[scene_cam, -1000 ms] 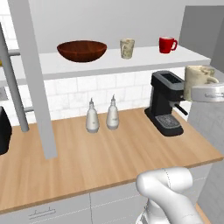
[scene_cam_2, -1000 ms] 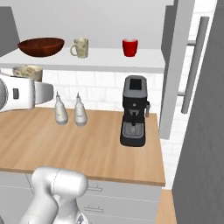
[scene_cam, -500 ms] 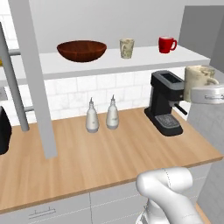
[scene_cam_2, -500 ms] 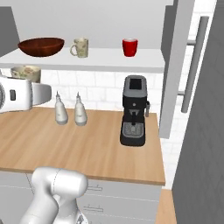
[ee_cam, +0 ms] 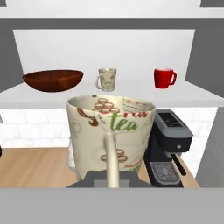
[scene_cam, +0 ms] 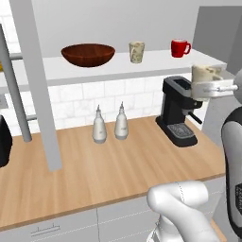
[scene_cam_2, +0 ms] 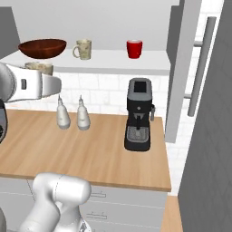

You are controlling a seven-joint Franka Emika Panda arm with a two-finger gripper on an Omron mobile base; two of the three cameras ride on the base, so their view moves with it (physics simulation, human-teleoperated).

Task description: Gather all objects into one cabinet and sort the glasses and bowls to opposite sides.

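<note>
My gripper [scene_cam: 208, 86] is shut on a beige cup [scene_cam: 203, 73] printed with "tea", held upright by its handle side in the air in front and to the left of the coffee machine. In the hand view this cup [ee_cam: 111, 131] stands close in front, facing the open cabinet. On the cabinet's white shelf [scene_cam: 142, 66] stand a wide dark brown bowl [scene_cam: 88, 54] at the left, a second beige cup [scene_cam: 136, 51] in the middle and a red mug [scene_cam: 179, 47] at the right. The right base view shows the held cup [scene_cam_2: 40, 68] just below the bowl [scene_cam_2: 42, 47].
A black coffee machine [scene_cam: 177, 111] and two white spouted bottles [scene_cam: 99, 126] stand on the wooden counter [scene_cam: 94, 175] under the shelf. The grey cabinet door [scene_cam_2: 181, 68] with its bar handle [scene_cam_2: 203, 63] stands open at the right.
The gripper with the held cup has risen a little and moved closer to the shelf. Nothing on the shelf has moved.
</note>
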